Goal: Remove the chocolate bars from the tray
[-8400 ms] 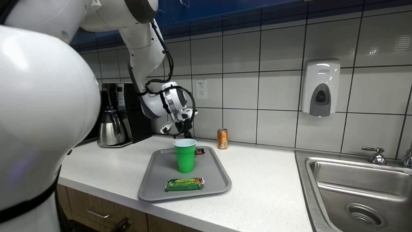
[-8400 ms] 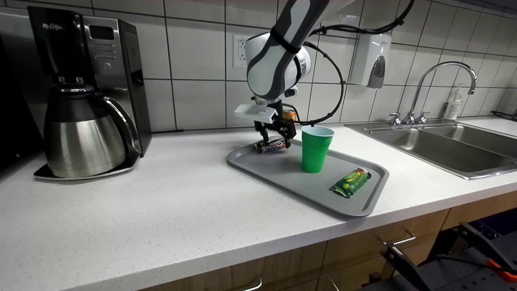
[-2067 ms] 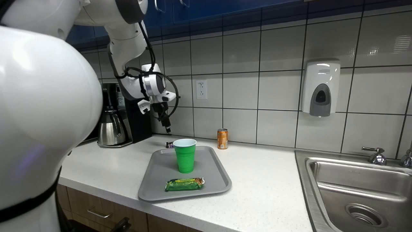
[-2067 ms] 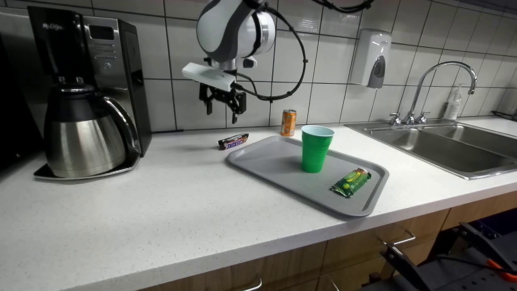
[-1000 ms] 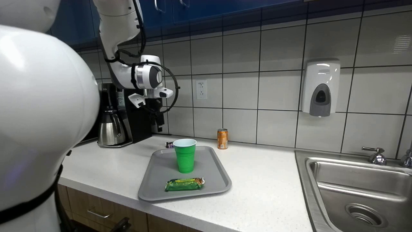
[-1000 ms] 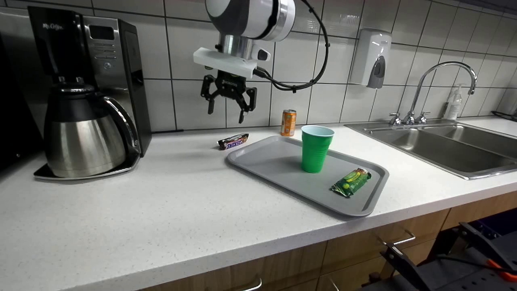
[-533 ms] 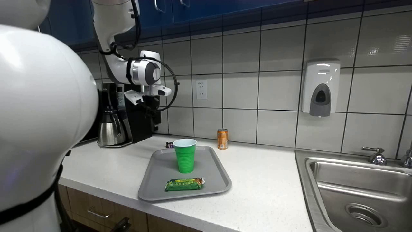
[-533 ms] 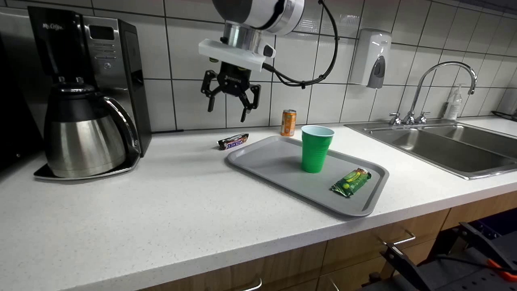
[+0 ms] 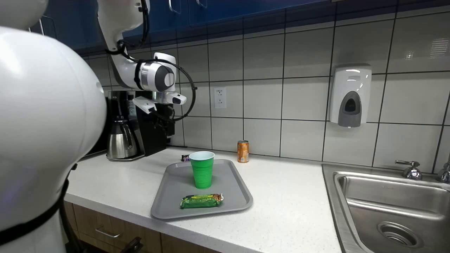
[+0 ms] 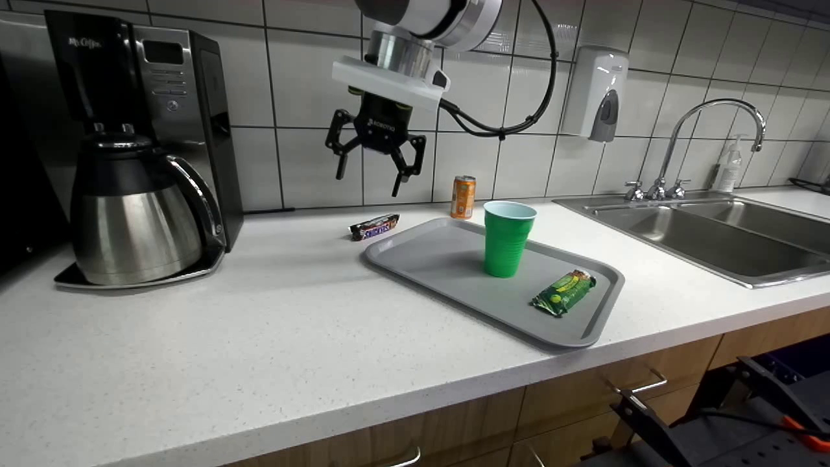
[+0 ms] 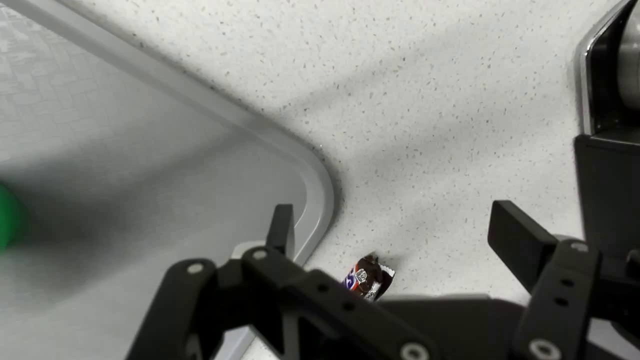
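Right now my gripper (image 10: pixel 368 184) is spread wide and points down, hanging higher than the grey tray (image 10: pixel 454 263), near the tray's corner on the side of the coffee maker (image 10: pixel 168 120). In the wrist view, that rounded corner and the speckled counter (image 11: pixel 425 125) show between my two fingers (image 11: pixel 520 240).

On the tray, near its front end, the green-wrapped chocolate bar (image 10: pixel 564 293) lies flat. The green cup (image 10: pixel 508 243) stands upright on the tray too, farther from the front end, near that bar but apart from it.

The dark Snickers bar (image 10: pixel 375 227) lies on the counter just outside the tray, beside the same corner that I hang near. In an exterior view the cup covers all but one end of this bar (image 9: pixel 185 158); in the wrist view my own finger linkage hides all but an end.

The orange can (image 10: pixel 463 198) stands upright just beyond the tray's end nearest the tiled wall (image 9: pixel 265 98). Well apart from the tray on one side is the coffee maker with its steel carafe (image 10: pixel 136 224); well apart on the opposite side is the sink (image 9: pixel 372 207), and past the tray on that side a soap dispenser (image 9: pixel 350 95) is fixed to the wall.
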Controlling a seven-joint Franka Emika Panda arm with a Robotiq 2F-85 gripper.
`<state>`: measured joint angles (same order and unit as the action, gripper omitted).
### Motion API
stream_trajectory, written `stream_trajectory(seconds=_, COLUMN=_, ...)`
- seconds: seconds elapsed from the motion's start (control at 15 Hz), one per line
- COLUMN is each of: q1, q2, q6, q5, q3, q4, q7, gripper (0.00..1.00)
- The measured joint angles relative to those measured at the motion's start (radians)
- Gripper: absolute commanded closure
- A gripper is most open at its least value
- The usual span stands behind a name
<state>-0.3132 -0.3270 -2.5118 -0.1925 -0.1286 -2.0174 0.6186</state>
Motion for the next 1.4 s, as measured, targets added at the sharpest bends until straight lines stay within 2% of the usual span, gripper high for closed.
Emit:
stream_trajectory(seconds=0.8, q1=0.063, q2=0.048, q6=0.008, q5=-0.124, q3=-0.049, q4=-0.058, q7=-0.384, gripper=0.0)
stream_trajectory(seconds=1.4, q1=0.114, q2=0.069, q6=0.086, q5=-0.238, q3=-0.079, q4=-0.055, q7=-0.601, gripper=0.0)
